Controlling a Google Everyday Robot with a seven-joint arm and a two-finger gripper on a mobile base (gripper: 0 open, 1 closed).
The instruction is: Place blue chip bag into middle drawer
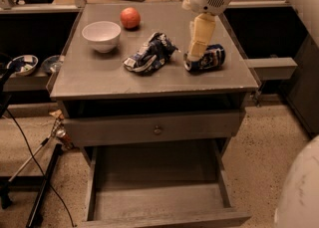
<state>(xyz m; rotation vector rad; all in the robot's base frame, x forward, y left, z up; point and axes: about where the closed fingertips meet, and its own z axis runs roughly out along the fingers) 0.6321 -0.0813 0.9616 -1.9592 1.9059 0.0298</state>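
The blue chip bag [149, 53], crumpled dark blue foil with white patches, lies in the middle of the grey cabinet top [99, 80]. My gripper [196, 53] hangs down from a white arm to the right of the bag, over the left end of the blue-and-white drink can [208, 57]. It holds nothing that I can see. The middle drawer [154, 172] is pulled out below the cabinet, and its flat grey floor is bare.
A white bowl [101, 35] and a red-orange ball [130, 17] sit at the back left of the top. A shut drawer front with a round knob [157, 130] is above the open drawer. Bowls sit on a side shelf at the left [22, 64]. Cables lie on the floor at the left.
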